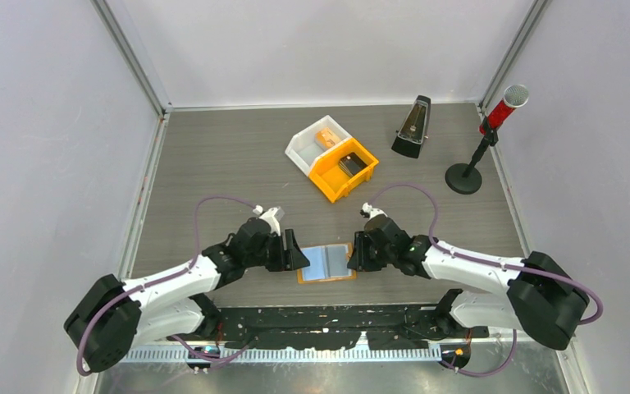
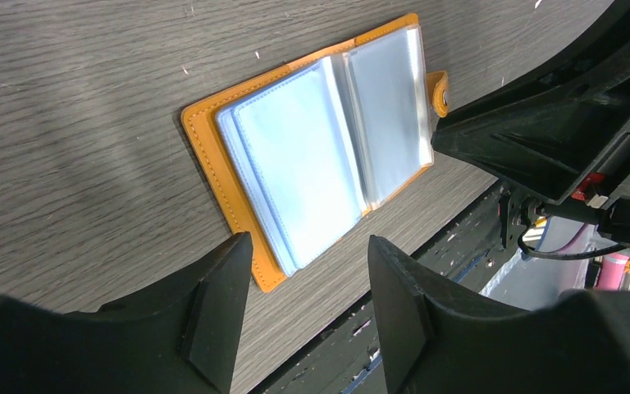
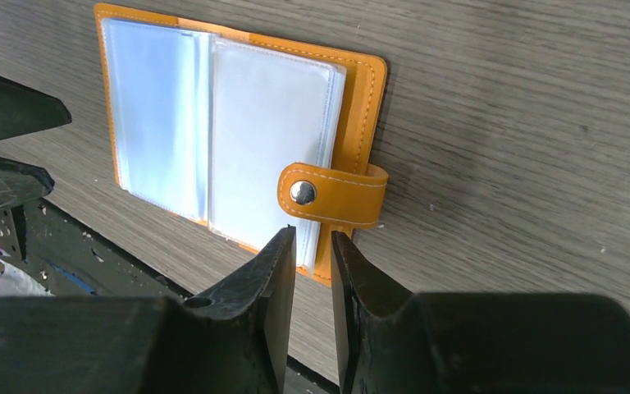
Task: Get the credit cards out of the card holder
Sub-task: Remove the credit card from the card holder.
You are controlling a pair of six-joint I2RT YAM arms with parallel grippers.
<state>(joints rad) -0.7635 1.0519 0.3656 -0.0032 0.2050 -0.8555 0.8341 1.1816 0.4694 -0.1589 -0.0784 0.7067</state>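
Note:
The card holder (image 1: 326,263) lies open and flat near the table's front edge, orange with pale blue and clear sleeves (image 2: 312,164). Its snap tab (image 3: 328,194) folds over the right edge. No credit cards show in the sleeves. A black card (image 1: 351,167) lies in the orange bin. My left gripper (image 1: 295,250) is open just off the holder's left side, its tips (image 2: 308,240) straddling the near corner without touching. My right gripper (image 1: 353,253) hovers at the right near corner (image 3: 312,234), jaws a narrow gap apart with the holder's edge visible between them.
An orange bin (image 1: 328,176) and a white bin (image 1: 305,149) stand together behind the holder; an orange block (image 1: 326,137) sits in the white one. A metronome (image 1: 412,127) and a red microphone (image 1: 504,105) on a stand are at the back right. The black base rail (image 1: 328,316) borders the table's front edge.

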